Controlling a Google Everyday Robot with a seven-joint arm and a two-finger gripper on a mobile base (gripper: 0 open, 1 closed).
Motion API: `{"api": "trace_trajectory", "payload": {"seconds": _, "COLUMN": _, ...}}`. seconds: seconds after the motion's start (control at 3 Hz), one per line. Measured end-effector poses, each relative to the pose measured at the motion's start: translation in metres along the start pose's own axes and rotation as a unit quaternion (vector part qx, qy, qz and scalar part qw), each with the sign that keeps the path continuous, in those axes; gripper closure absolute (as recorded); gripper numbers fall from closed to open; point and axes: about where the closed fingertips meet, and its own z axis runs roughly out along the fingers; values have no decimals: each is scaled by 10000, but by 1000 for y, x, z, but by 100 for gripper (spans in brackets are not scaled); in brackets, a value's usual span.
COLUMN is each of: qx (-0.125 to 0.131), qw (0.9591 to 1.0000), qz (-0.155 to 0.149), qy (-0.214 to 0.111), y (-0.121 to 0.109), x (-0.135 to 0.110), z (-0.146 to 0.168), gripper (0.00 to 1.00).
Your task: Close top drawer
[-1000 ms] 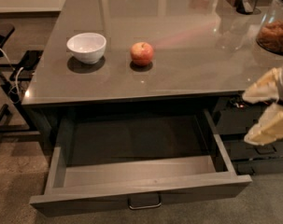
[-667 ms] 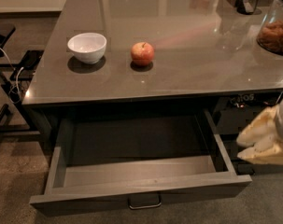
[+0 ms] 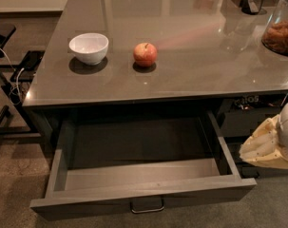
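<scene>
One top drawer [image 3: 144, 190] open; jaws cropped right.

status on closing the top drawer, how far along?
Done: nothing visible yet. The top drawer stands pulled far out, its interior exposed and bare.
In hand: the end effector is low at the right edge of the view, right of the drawer's side wall, not on the front panel or the handle.
Left: reach the front and push it in under the countertop.

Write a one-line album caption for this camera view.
Wide dark-grey top drawer stands open beneath a white bowl and red apple; cream gripper hovers at its right.
</scene>
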Motion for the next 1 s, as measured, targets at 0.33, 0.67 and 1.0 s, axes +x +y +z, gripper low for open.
{"api": "trace_trajectory", "payload": {"seconds": 0.33, "qx": -145, "qw": 9999, "qz": 77, "qy": 7, "y": 6, "x": 3, "z": 16, "gripper": 100}}
{"api": "trace_trajectory", "payload": {"seconds": 0.67, "qx": -382, "qw": 9991, "qz": 144, "qy": -114, "y": 19, "x": 5, "z": 49, "gripper": 100}}
{"api": "trace_trajectory", "payload": {"seconds": 1.0, "qx": -507, "qw": 9981, "qz": 112, "qy": -330, "y": 35, "x": 5, "z": 84, "gripper": 100}}
